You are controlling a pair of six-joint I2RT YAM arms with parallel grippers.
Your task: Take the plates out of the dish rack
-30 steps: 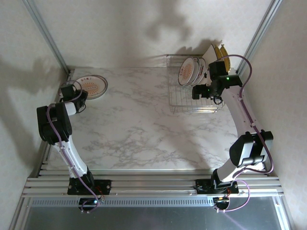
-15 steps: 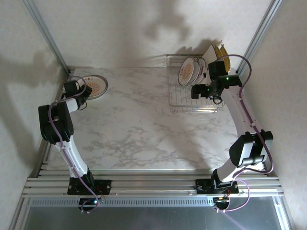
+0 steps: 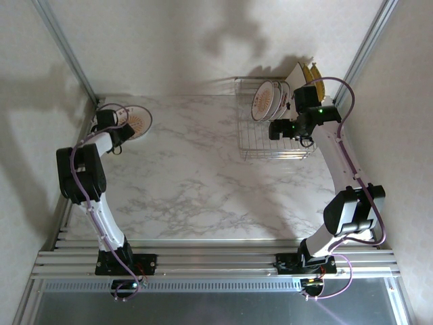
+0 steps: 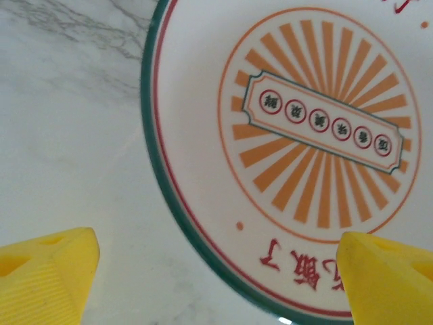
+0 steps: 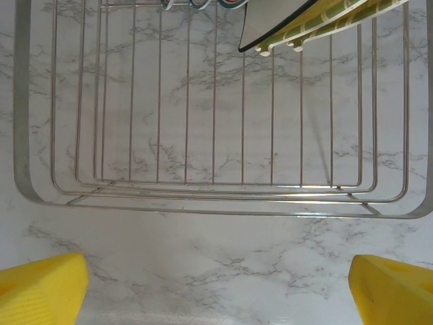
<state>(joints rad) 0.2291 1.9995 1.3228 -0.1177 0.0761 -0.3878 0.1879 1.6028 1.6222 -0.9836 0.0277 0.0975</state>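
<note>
Dish rack (image 3: 270, 154) at the far right of the marble table (image 3: 196, 176), plates standing in its far end
The rack's near half is bare wire, and its right side runs close to the wall. Square plates (image 3: 308, 70) lean at its far right corner, with round plates (image 3: 266, 100) upright just left of them. One flat plate (image 3: 141, 120) lies at the far left by the corner post. The right gripper (image 3: 276, 130) hangs over the rack's near part, jaws wide, holding nothing. The left gripper (image 4: 216, 288) is spread wide over the flat plate's rim, gripping nothing. The table's middle lies open
</note>
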